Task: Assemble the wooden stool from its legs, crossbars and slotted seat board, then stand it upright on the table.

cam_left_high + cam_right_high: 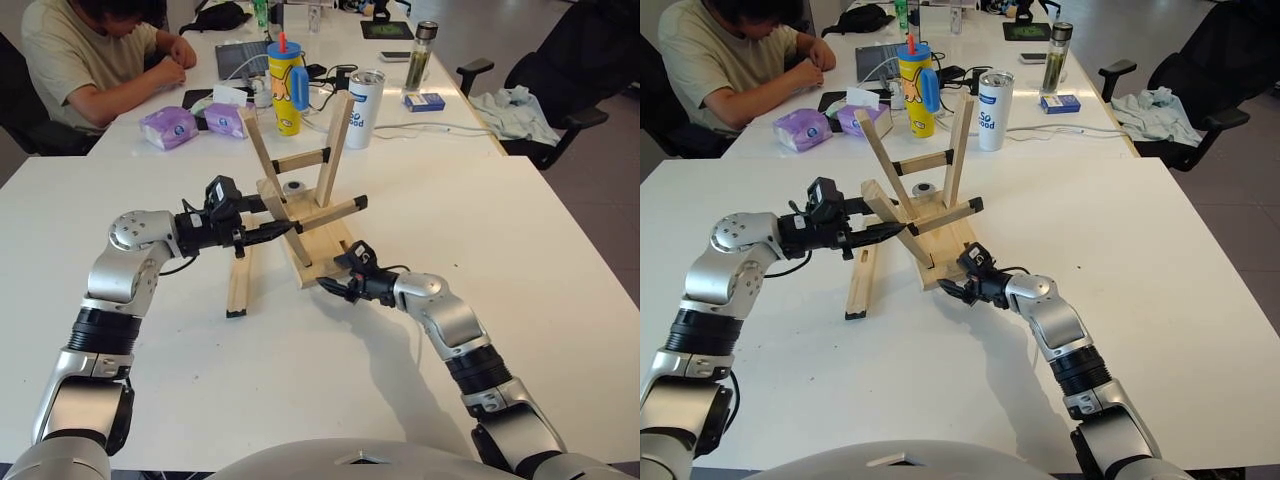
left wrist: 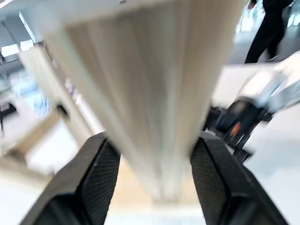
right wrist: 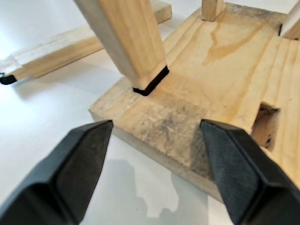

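Pale wood makes up the half-built stool at the centre of the head views. Its slotted seat board (image 1: 322,252) lies flat on the white counter (image 1: 520,250), and two legs (image 1: 334,148) rise from it, leaning apart toward the upper left and upper right of the frame and joined by a crossbar (image 1: 300,160). A loose leg (image 1: 240,280) lies flat on the counter just left of the board. The left claw (image 1: 287,228) is clenched on the slanted leg nearest it, fingers (image 2: 101,173) pressed to either side of the wood. The right claw (image 1: 335,287) is released, its fingers (image 3: 77,159) spread around the board's near corner without touching it. Behind the stool, in the upper middle, stand a yellow bottle (image 1: 285,85) and a white tumbler (image 1: 365,108).
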`<act>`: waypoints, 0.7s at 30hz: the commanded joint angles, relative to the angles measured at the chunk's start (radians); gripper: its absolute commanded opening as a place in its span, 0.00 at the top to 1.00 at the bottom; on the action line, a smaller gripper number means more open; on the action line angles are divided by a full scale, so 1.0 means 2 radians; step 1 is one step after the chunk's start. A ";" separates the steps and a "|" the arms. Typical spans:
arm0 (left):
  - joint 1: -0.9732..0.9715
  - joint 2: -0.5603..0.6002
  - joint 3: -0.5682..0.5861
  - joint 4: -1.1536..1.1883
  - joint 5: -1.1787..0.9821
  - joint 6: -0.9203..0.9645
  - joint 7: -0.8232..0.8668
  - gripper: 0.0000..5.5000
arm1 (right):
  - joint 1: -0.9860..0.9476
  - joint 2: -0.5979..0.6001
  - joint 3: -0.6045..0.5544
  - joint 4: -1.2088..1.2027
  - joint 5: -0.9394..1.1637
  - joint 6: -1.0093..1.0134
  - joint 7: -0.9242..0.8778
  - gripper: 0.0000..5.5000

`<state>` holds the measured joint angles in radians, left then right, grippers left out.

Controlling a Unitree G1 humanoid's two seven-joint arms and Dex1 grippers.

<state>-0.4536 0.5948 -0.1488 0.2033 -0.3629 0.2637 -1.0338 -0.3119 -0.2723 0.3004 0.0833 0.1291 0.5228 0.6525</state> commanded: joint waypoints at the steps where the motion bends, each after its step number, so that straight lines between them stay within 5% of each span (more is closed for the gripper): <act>1: -0.006 -0.004 -0.039 0.051 0.050 0.021 -0.004 0.46 | 0.018 0.000 0.019 0.032 -0.010 0.035 0.000 0.37; 11: 0.062 0.043 -0.008 -0.009 0.078 0.014 -0.008 0.16 | 0.024 -0.002 0.030 0.039 -0.018 0.031 -0.003 0.37; 14: 0.049 0.039 0.092 -0.047 -0.014 0.063 0.008 0.07 | 0.031 -0.003 0.031 0.043 -0.019 0.027 -0.007 0.37; 17: -0.022 0.006 0.232 -0.116 -0.230 0.160 0.068 0.06 | 0.037 -0.005 0.031 0.044 -0.019 0.024 -0.009 0.41; 21: -0.138 -0.029 0.304 -0.153 -0.393 0.172 0.204 0.06 | 0.036 -0.006 0.034 0.050 -0.021 0.018 -0.011 0.41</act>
<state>-0.4872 0.6019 0.2827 0.0166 -0.8436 0.5523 -0.8586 -0.3228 -0.2697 0.3209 0.0964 0.1252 0.4871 0.6323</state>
